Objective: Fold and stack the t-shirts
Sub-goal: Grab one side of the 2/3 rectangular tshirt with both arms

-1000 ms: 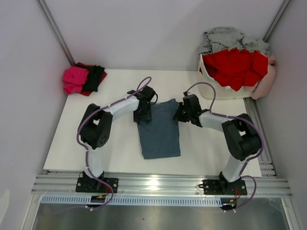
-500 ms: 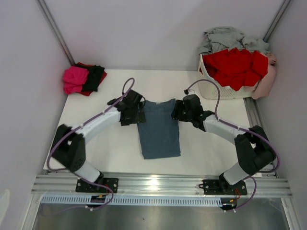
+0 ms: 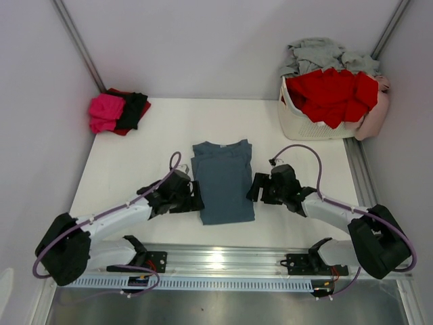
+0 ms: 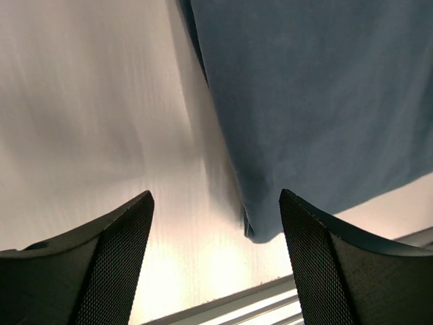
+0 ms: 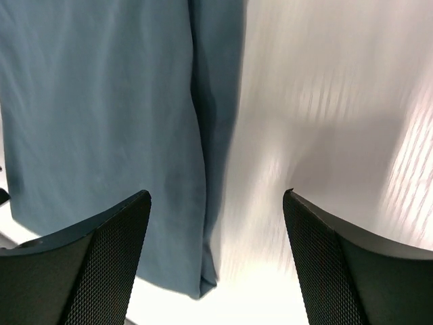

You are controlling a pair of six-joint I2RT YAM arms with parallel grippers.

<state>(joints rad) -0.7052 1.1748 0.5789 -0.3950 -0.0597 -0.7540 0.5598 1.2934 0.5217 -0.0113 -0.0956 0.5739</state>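
Observation:
A slate blue-grey t-shirt (image 3: 223, 179) lies flat on the white table (image 3: 135, 169), folded into a long narrow strip with its neck at the far end. My left gripper (image 3: 196, 202) is open beside its near left corner (image 4: 260, 227), holding nothing. On the other side my right gripper (image 3: 252, 191) is also open, next to the near right edge (image 5: 206, 271) of the shirt. Neither touches the cloth. A magenta-pink t-shirt (image 3: 105, 112) lies folded on black (image 3: 134, 108) and red ones at the far left. Red t-shirts (image 3: 331, 95) and a pale grey t-shirt (image 3: 318, 51) fill the basket.
The white lattice basket (image 3: 304, 125) stands at the far right corner, with a pale pink cloth (image 3: 375, 112) hanging over its right side. An aluminium rail (image 3: 216, 261) runs along the near table edge. Grey walls close in the left, back and right.
Both grippers have let go of the shirt's far end and opened. Both arms have drawn back along its sides towards the near edge. The shirt now lies flat.

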